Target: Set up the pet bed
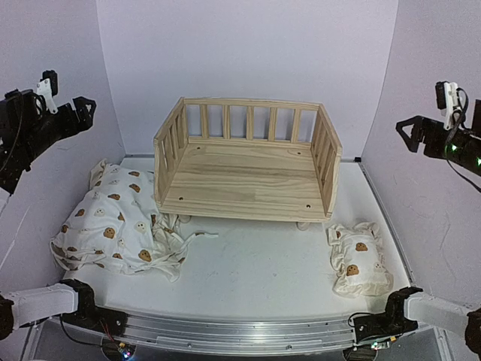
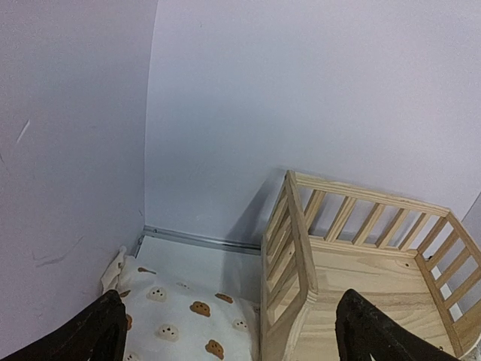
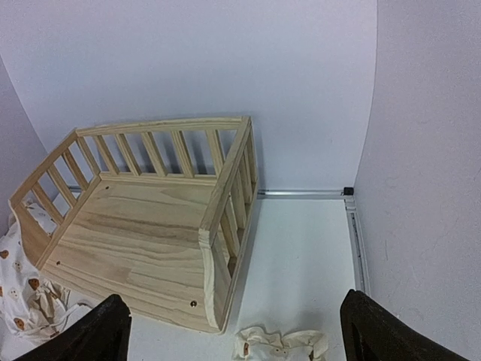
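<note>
Pine-framed single pet bed (image 1: pixel 248 180), one cushion (image 1: pixel 113 218), one pillow (image 1: pixel 359 259); left claw (image 2: pixel 233 327) and right claw (image 3: pixel 233 323) gape empty.

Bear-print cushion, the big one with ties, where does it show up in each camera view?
Top external: the cushion lies left of the pet bed.
Left wrist: the cushion sits at the bottom, left of centre, beside the bed's side rail.
Right wrist: the cushion peeks in at the lower left edge.
Shared landmark: the pet bed's slatted back rail.
</note>
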Controlling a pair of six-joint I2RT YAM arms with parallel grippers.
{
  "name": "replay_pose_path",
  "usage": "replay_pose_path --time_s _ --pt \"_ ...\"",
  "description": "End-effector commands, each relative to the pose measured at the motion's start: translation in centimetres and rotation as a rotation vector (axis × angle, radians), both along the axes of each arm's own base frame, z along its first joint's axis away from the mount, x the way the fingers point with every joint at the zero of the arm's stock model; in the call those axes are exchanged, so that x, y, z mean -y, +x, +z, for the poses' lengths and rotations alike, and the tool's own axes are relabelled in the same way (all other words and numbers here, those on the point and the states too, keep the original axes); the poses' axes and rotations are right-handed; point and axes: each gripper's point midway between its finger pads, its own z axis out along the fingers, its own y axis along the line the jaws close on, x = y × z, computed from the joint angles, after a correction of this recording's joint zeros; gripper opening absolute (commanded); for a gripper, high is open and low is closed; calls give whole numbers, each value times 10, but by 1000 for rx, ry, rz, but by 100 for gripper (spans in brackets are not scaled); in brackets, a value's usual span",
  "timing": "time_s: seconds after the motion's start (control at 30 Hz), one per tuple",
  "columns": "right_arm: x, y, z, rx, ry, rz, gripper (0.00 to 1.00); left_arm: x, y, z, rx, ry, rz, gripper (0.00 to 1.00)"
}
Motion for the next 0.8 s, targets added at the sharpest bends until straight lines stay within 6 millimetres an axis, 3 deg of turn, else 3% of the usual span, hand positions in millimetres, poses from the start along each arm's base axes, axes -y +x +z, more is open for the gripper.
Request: replay_pose_path --time_s 0.0,0.3,0.5,0.63,0.77 --pt "-6 25 -19 -25 5 -26 98 -10 11 -12 -16 -46 61 97" --pt "-34 57 -85 -145 -32 -7 98 -15 74 -118 -332 -93 156 98" --pt "-54 69 -121 -204 -40 34 98 -19 116 -222 -608 -93 240 99" --pt "-63 72 -133 -222 -39 57 98 -27 125 -292 -789 -81 328 99" --pt "-69 74 -138 -220 -36 70 98 -36 120 -353 -935 -60 419 99"
